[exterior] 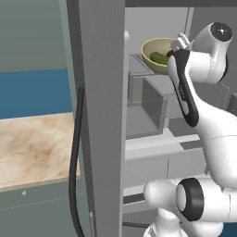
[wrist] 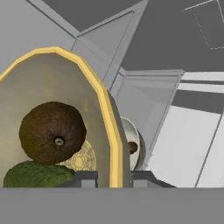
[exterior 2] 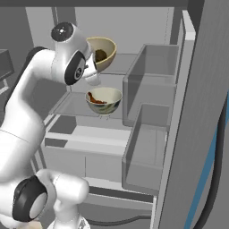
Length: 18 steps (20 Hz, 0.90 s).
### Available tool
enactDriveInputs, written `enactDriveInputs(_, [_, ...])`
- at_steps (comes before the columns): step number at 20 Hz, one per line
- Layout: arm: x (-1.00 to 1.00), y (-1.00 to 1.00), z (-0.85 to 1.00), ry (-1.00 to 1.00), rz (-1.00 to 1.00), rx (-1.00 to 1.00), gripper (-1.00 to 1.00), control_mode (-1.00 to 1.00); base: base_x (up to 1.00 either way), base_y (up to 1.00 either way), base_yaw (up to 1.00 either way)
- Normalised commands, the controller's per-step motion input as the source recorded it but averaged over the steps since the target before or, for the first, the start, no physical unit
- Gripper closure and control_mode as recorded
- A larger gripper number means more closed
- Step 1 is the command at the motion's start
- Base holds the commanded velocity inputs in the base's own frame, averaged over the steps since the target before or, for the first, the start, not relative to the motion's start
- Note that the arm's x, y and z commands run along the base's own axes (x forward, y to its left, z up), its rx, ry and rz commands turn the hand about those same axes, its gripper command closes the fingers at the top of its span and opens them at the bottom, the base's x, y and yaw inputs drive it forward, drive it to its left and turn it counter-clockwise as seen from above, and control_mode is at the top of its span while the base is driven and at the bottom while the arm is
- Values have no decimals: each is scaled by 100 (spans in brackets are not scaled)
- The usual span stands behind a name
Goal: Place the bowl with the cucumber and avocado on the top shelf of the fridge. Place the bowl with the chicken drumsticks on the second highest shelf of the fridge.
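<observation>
The bowl with the cucumber and avocado (exterior: 157, 56) (exterior 2: 105, 50) is up inside the open fridge (exterior: 99, 92), at the level of the top shelf (exterior 2: 123, 66); I cannot tell if it rests on the glass. In the hand view my gripper (wrist: 114, 178) is shut on the bowl's yellow rim (wrist: 105, 100), one finger inside and one outside. A dark avocado (wrist: 52, 131) and green cucumber (wrist: 35, 175) lie in it. The bowl with the chicken drumsticks (exterior 2: 103, 100) (wrist: 131, 146) stands one shelf lower, directly beneath the hand.
Grey door bins (exterior 2: 152, 80) (exterior 2: 145, 152) hang on the open door at the right of the shelves. The fridge door edge with its dark curved handle (exterior: 75, 157) stands to the left. A marble counter (exterior: 32, 148) lies beyond it.
</observation>
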Motion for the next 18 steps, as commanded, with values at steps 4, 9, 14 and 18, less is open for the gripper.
enactDriveInputs(4, [100,0,-25,0,-8,0,100,-100,0,0,0])
enactDriveInputs(9, [100,0,-15,0,-9,0,100,-100,0,0,0])
enactDriveInputs(14, [86,0,-13,0,-5,-1,-100,-100,0,0,0])
enactDriveInputs(18, [29,-1,-4,0,-1,0,-100,-100,0,0,0])
